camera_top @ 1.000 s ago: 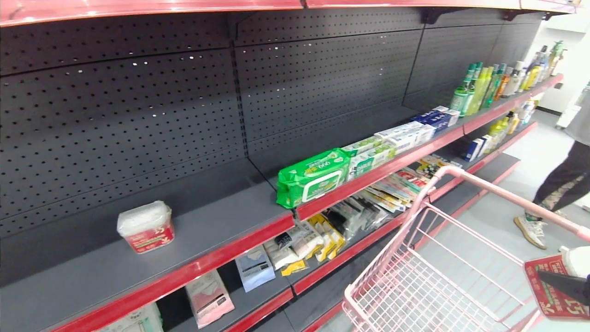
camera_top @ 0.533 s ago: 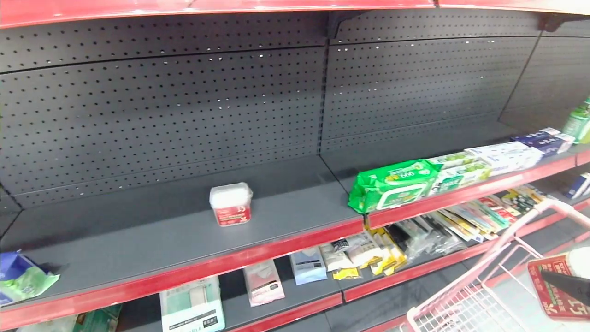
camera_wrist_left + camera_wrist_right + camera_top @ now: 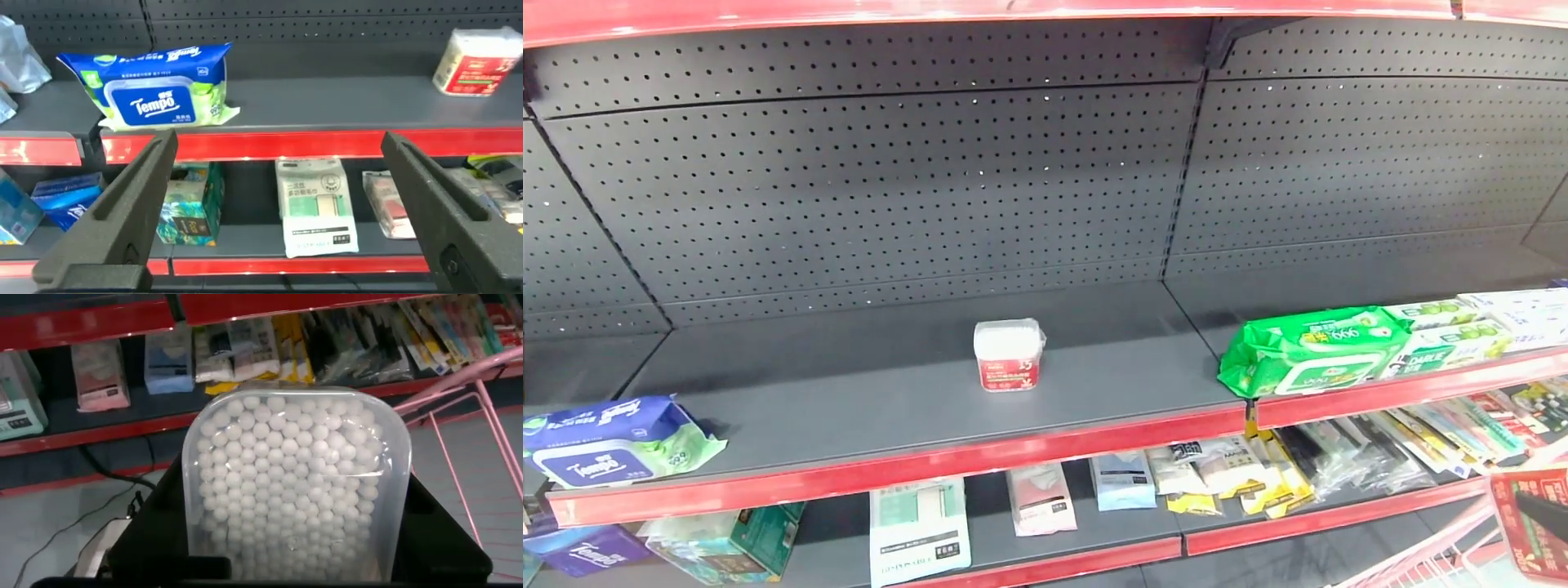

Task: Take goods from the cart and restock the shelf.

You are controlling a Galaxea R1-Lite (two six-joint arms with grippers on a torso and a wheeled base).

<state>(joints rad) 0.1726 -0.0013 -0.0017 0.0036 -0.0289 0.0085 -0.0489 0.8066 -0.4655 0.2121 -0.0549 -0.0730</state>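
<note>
A small cotton swab box [image 3: 1009,355] with a red label stands alone on the middle grey shelf [image 3: 866,408]; the same box [image 3: 478,61] appears in the left wrist view. My right gripper [image 3: 298,498] is shut on a second clear swab box [image 3: 294,482], held low at the right over the pink cart [image 3: 1421,555]; the head view shows its red label [image 3: 1531,523]. My left gripper [image 3: 278,212] hangs open in front of the shelf's red edge, with nothing between its fingers.
A blue wipes pack [image 3: 613,441] lies at the shelf's left end and a green wipes pack [image 3: 1307,351] at the right with boxed goods [image 3: 1462,327] beyond. Packets lie on the lower shelf. A pegboard wall backs the shelf.
The head camera has swung left, so the shelf appears shifted right and the cart has slid almost out of frame. The held box stays at the lower right.
</note>
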